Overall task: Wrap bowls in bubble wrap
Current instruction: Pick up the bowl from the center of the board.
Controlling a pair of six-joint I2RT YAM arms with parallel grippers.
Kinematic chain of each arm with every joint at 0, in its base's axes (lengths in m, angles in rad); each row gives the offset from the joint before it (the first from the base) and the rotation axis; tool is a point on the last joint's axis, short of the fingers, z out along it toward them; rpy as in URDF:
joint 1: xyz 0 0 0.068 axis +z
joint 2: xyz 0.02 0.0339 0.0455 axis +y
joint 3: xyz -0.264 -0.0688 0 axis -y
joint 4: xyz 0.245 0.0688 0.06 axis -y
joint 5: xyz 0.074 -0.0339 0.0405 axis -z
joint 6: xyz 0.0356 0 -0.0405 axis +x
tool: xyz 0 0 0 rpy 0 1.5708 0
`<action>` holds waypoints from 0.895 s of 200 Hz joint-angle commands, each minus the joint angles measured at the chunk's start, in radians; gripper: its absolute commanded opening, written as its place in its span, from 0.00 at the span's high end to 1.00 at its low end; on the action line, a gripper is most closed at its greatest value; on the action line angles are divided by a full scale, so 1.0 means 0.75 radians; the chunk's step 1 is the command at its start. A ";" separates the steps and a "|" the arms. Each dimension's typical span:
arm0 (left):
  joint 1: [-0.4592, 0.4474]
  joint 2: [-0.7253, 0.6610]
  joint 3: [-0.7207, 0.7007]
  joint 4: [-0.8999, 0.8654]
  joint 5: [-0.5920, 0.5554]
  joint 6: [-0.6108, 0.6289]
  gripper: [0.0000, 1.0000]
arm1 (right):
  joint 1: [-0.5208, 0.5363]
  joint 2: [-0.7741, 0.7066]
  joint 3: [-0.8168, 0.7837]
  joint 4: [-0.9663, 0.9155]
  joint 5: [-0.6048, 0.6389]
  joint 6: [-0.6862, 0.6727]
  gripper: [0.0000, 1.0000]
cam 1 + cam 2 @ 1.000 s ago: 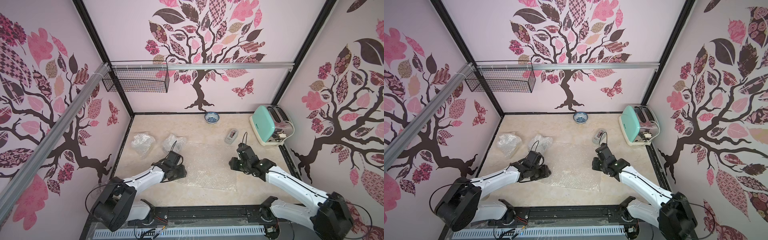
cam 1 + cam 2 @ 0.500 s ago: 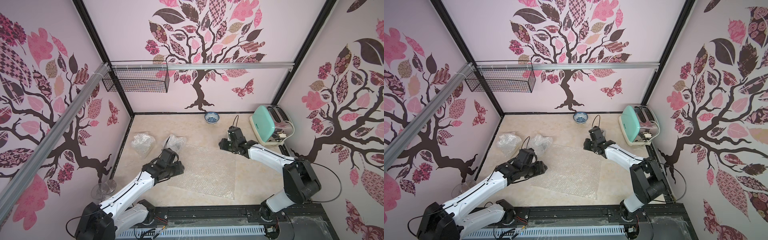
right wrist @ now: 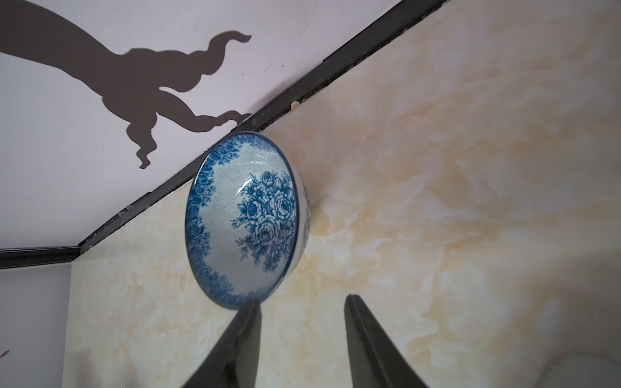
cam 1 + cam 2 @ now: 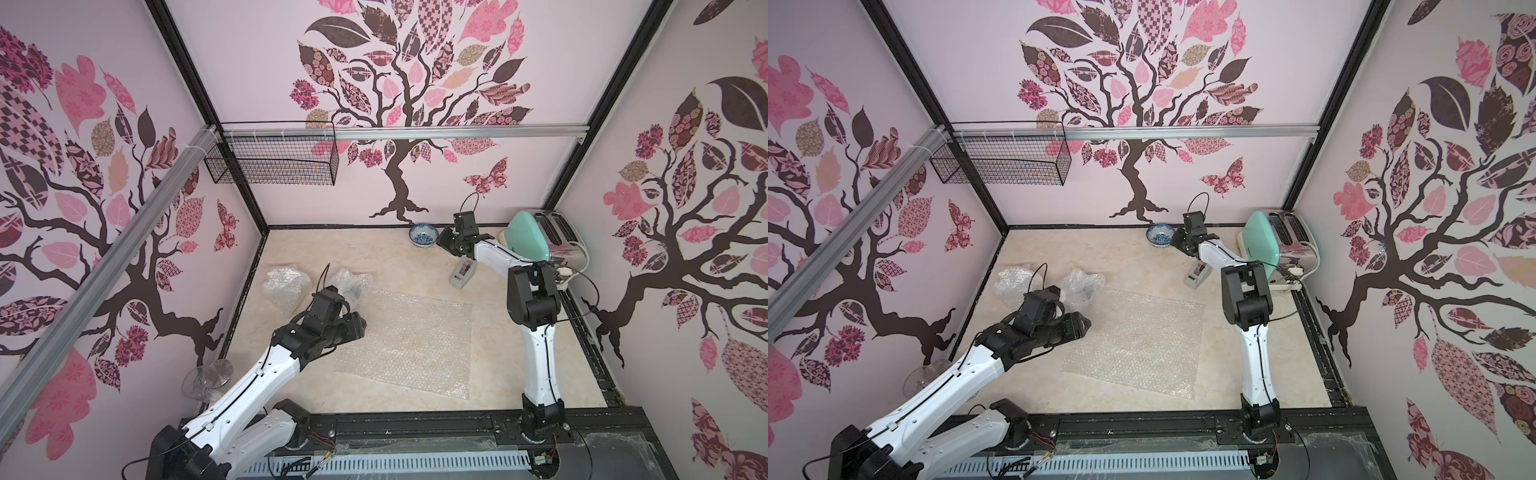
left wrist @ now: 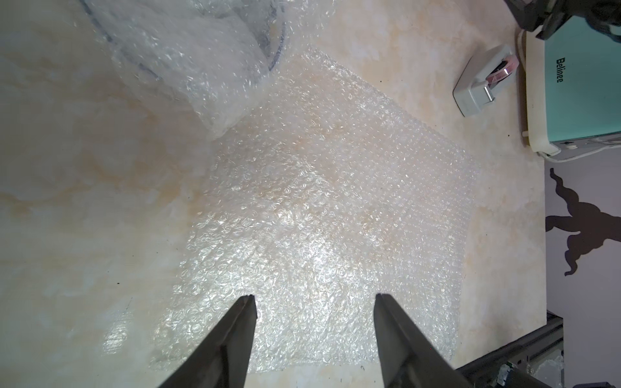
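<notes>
Right wrist view: a blue-and-white bowl (image 3: 242, 218) with a rose pattern inside stands upright on the bench (image 3: 437, 201), close to the black strip at the foot of the back wall. The glaze is glossy and no chips are visible. The right tool (image 3: 300, 300) is just beside the bowl with its jaws moderately apart and empty. One fingertip is at the near rim, though this angle does not show whether it touches.

In a top view the bowl (image 4: 424, 238) is at the back of the bench, well apart from the bubble wrap sheet (image 4: 407, 336), which lies flat mid-bench.

Assessment: the step in hand appears to be picking up the bowl. It would be done well by straddling the rim, one finger inside and one outside. The grip should be firm, as glazed ceramic is likely slippery. The bowl should be lifted clear before travel and set down at the sheet's centre.

The left tool (image 5: 314, 297) hovers over the sheet's left edge, jaws wide, holding nothing. Two bubble-wrapped bundles (image 4: 286, 286) lie to the left of the sheet. A tape dispenser (image 4: 462, 274) and a teal toaster (image 4: 536, 237) stand to its right.
</notes>
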 commanded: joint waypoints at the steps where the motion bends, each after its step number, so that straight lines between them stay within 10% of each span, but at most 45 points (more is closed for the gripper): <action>1: 0.006 -0.016 -0.015 -0.001 0.007 0.018 0.37 | -0.002 0.079 0.123 -0.089 -0.064 0.009 0.56; 58: 0.008 -0.006 -0.020 0.006 -0.001 0.020 0.37 | -0.002 0.241 0.266 -0.163 -0.068 -0.043 0.72; 179: 0.008 0.016 -0.036 0.022 0.005 0.026 0.37 | -0.002 0.389 0.469 -0.088 -0.146 0.038 0.63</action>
